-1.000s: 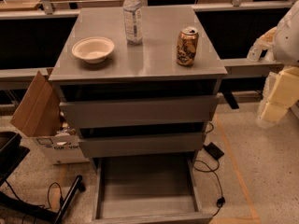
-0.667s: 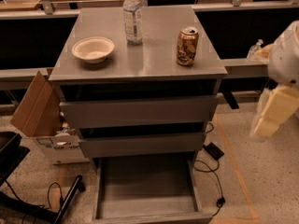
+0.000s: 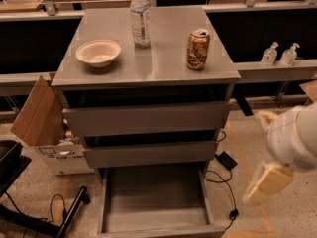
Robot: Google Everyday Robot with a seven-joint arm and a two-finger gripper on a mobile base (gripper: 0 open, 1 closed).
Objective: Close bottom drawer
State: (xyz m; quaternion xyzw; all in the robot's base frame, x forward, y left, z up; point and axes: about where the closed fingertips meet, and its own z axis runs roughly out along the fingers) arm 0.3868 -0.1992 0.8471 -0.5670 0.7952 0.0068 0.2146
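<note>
Grey cabinet top (image 3: pixel 163 63) carries bowl (image 3: pixel 98 52), bottle (image 3: pixel 140 19) and can (image 3: pixel 197 49), label unreadable. Bottom drawer (image 3: pixel 153 205) is open. Gripper (image 3: pixel 265 185) is near right; it is open.

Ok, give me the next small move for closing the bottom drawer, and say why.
Probably bring the gripper across and down toward the front panel of the bottom drawer. That drawer stands pulled well out, while the gripper hangs off to its right, touching nothing, so it cannot push yet.
</note>
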